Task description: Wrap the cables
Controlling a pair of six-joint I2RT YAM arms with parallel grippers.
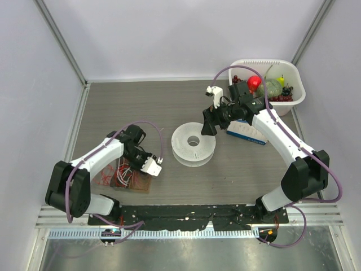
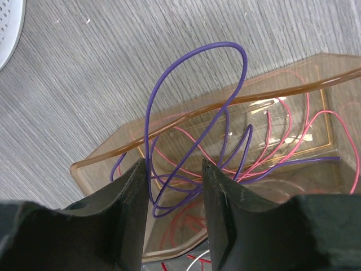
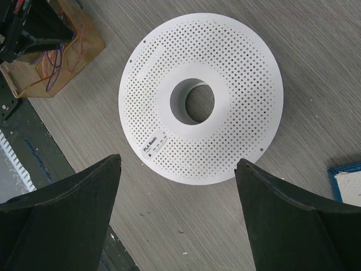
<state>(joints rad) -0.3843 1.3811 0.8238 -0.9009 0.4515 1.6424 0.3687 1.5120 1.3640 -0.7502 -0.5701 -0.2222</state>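
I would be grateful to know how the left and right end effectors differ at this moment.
The left end effector hangs over the amber tray, while the right end effector hangs over the white spool. The left's jaws stand narrowly apart with a purple wire looping up between them; the right's are spread wide with nothing between them. Both are open.

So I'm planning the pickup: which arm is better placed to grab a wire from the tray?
Left. The left gripper is open over the tray, jaws either side of a purple wire loop. The right gripper hangs open above the spool, away from the tray.
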